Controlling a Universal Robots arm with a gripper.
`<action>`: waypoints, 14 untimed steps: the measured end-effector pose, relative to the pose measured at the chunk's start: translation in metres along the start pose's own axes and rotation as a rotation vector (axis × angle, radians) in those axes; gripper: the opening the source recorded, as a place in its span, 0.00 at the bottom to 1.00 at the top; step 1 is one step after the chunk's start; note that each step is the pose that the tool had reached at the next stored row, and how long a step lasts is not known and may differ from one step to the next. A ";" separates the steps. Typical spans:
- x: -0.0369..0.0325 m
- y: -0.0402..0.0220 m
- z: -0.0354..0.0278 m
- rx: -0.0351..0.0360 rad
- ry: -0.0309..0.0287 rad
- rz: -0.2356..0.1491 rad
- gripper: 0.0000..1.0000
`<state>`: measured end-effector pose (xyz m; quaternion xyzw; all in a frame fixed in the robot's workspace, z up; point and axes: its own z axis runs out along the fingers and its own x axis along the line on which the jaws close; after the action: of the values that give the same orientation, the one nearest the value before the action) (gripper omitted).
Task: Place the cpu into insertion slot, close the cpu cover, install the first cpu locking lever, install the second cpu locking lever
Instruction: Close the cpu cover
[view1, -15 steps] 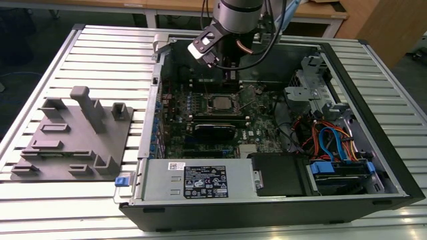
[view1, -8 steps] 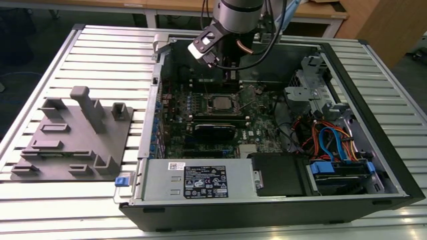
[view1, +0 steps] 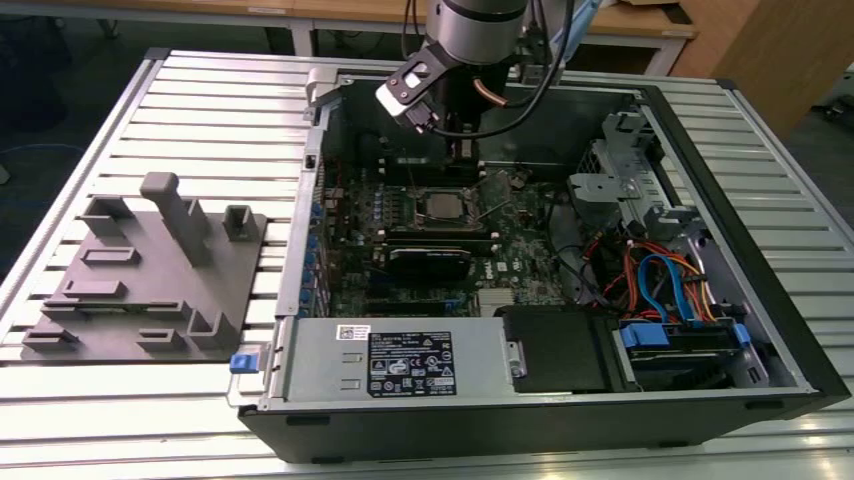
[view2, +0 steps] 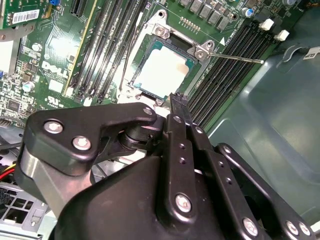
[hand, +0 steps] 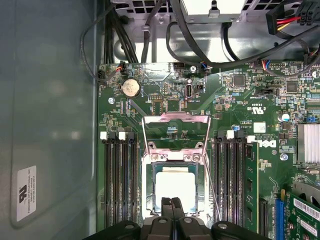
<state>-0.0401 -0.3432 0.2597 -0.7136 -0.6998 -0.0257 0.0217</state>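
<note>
Over the motherboard (hand: 250, 100), my claw (hand: 171, 201) is clenched on nothing, tips near the cpu (hand: 175, 187), which sits in the insertion slot (hand: 148, 186). Step one done, I judge. Left: cpu cover (hand: 175, 118) stands open, one locking lever (view2: 235, 57) sticks out free, not yet installed.

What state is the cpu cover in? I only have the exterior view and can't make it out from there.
Observer: In the first wrist view the cpu cover is swung open, away from the insertion slot.
Operator: And the levers?
Observer: In the second wrist view a thin locking lever juts out sideways from the slot, unlatched.
Operator: What about the gripper?
Observer: The gripper is shut and empty, its tips by one edge of the cpu, which lies in the slot.
</note>
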 end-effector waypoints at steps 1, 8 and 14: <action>0.0000 0.0000 -0.0003 0.0000 0.0000 0.000 0.11; 0.0001 0.0000 -0.0013 -0.0001 0.0001 0.000 0.11; 0.0003 0.0000 -0.0043 0.0000 0.0000 0.000 0.11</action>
<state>-0.0401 -0.3432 0.2639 -0.7136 -0.6998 -0.0258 0.0217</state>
